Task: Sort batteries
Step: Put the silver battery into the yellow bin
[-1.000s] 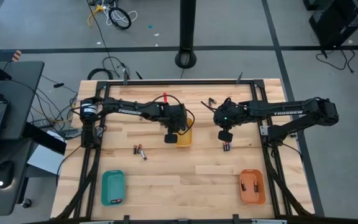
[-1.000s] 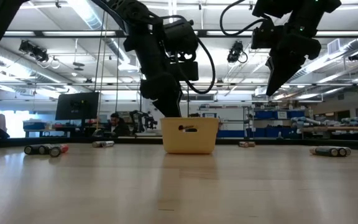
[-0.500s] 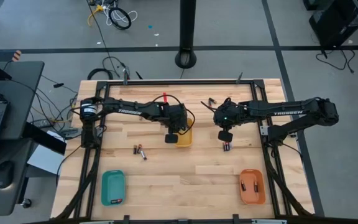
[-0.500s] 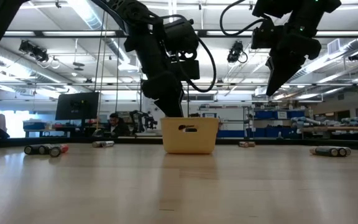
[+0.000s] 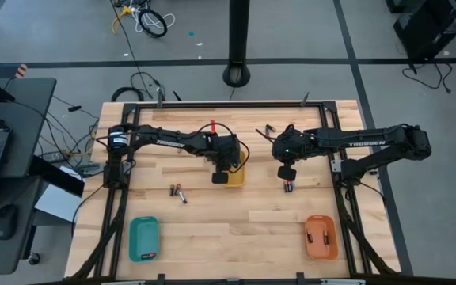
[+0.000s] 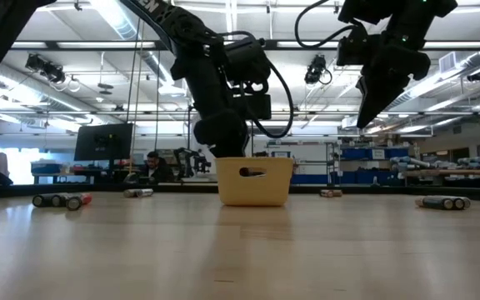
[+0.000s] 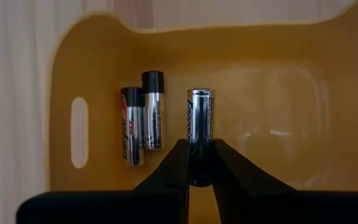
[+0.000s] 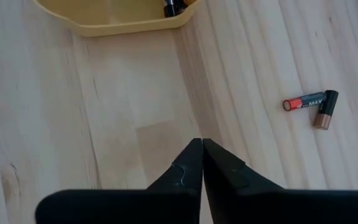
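Far left on the worktop [image 5: 212, 226] sits a teal tray [image 5: 143, 238] near the front edge, with three loose batteries [image 5: 178, 191] lying a bit behind it. Left gripper [image 7: 199, 163] hangs over the yellow tray [image 5: 236, 176] at the middle, jaws clenched on one silver battery [image 7: 200, 118] held above the tray floor; two more cells [image 7: 142, 123] lie side by side inside the tray. Right gripper [image 8: 201, 154] hovers above bare wood, jaws clenched, holding nothing, a pair of batteries [image 8: 311, 106] on the worktop nearby. Orange tray [image 5: 321, 237] far right front, two cells in it.
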`<state>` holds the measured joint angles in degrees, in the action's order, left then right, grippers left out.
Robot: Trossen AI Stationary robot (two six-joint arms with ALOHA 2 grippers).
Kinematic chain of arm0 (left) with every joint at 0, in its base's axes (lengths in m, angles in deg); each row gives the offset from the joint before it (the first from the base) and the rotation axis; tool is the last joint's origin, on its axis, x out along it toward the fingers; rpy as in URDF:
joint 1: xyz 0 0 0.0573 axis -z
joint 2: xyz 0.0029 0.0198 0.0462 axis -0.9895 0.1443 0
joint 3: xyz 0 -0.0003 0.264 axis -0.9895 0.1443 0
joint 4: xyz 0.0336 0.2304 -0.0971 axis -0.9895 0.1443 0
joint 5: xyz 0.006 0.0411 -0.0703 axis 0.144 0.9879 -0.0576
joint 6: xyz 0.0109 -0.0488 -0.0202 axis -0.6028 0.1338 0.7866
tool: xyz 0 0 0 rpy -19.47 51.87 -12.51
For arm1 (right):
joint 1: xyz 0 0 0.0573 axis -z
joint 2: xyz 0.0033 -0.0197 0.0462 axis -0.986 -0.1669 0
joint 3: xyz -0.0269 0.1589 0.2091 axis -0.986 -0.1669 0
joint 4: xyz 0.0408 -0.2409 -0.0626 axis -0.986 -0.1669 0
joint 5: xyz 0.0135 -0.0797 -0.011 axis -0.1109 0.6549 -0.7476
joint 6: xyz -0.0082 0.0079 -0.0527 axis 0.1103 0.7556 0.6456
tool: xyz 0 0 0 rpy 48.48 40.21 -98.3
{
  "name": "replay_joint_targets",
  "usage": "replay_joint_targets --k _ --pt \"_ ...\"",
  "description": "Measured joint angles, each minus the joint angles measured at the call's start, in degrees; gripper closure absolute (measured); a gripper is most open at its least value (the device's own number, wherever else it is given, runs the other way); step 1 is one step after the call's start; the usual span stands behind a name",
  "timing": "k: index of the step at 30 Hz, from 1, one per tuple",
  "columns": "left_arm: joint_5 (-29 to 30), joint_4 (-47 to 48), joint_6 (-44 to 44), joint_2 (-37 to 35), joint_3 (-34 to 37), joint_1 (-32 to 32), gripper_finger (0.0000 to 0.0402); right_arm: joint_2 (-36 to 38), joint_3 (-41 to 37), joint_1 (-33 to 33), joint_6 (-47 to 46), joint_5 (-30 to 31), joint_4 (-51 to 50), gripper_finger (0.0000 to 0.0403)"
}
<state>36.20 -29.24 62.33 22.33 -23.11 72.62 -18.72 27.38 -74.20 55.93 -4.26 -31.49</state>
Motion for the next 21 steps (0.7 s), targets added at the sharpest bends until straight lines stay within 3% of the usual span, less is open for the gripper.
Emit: replay_joint_targets --k 6,13,21 --pt "-0.70 -1.27 0.80 0.02 -0.04 0.09 0.0355 -0.02 0.00 0.00 0.11 -0.02 0.36 0.0396" --pt "-1.07 -3.10 1.36 1.29 -0.06 0.09 0.0355 -0.02 0.00 0.00 0.04 -0.02 0.36 0.0376" --pt "-1.88 -2.01 1.58 3.60 -3.06 0.09 0.0355 0.00 0.00 0.00 0.31 -0.02 0.40 0.0395"
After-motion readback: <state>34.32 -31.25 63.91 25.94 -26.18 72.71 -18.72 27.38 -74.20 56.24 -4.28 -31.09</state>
